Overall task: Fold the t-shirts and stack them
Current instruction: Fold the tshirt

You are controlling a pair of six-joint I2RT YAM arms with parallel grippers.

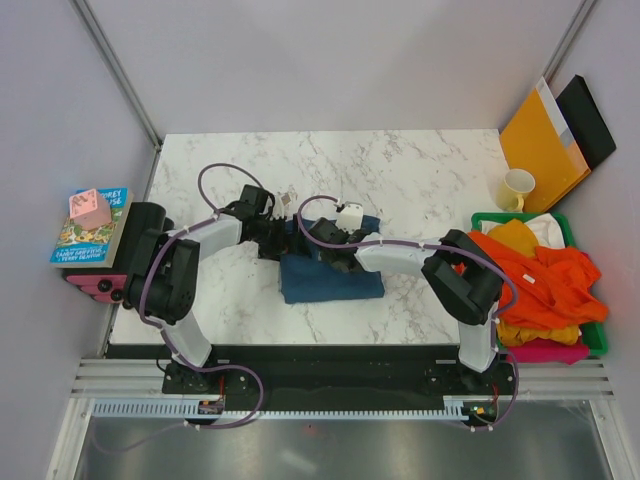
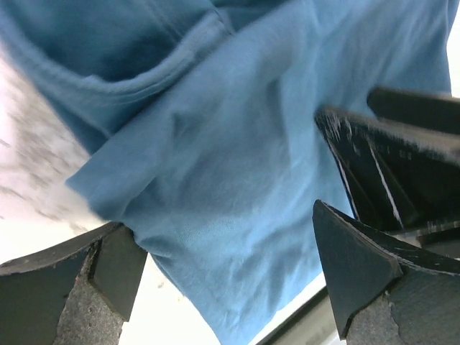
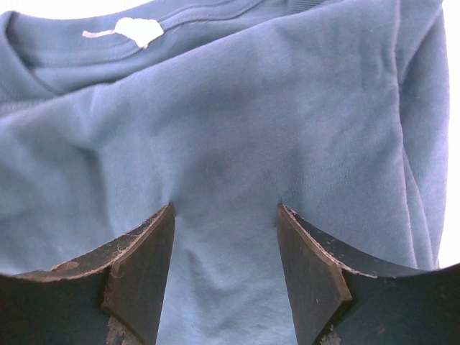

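T-shirt (image 1: 335, 278) at table (image 1: 420, 170) centre; t-shirt pile (image 1: 545, 285) in bin (image 1: 483, 218) right; books (image 1: 85, 240) left.

Teal-blue t-shirt (image 1: 330, 280) — grey-veined white table (image 1: 420, 170)

We see the right claw (image 3: 226, 214) with fingers apart, tips pressing into the blue t-shirt (image 3: 302, 108), whose white neck label (image 3: 136, 30) shows above.
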